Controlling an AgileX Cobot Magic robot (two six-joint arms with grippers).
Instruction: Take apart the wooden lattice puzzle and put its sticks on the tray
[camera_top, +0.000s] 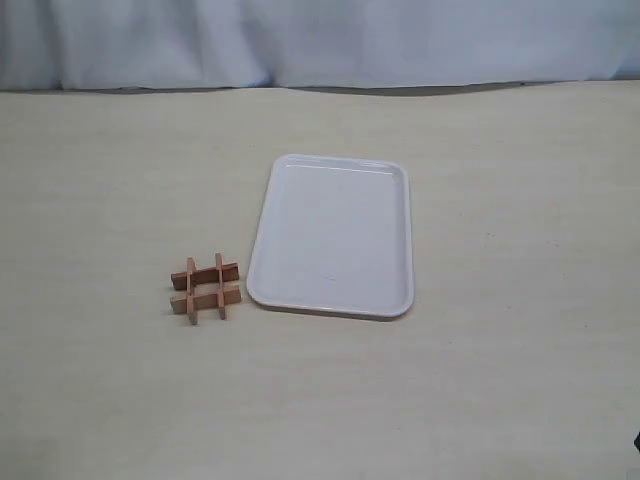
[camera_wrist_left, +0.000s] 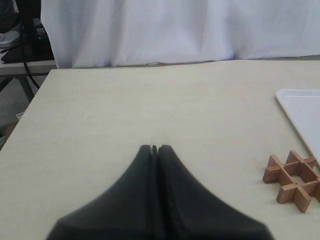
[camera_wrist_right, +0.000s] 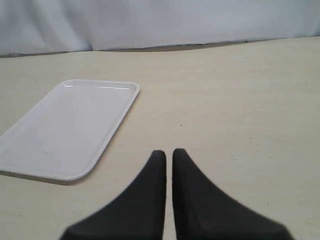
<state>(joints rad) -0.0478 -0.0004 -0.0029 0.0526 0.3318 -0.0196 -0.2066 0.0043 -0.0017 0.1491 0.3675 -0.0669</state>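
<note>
The wooden lattice puzzle lies whole on the beige table, its four reddish-brown sticks interlocked in a hash shape, just left of the tray's near corner. The white tray lies flat at the centre with nothing on it. In the left wrist view the puzzle sits off to one side of my left gripper, which is shut on nothing; a corner of the tray shows beyond it. My right gripper is shut but for a thin slit, holding nothing, beside the tray. Neither gripper shows in the exterior view.
A white cloth backdrop hangs along the table's far edge. The left wrist view shows the table's side edge, with a stand and dark cables past it.
</note>
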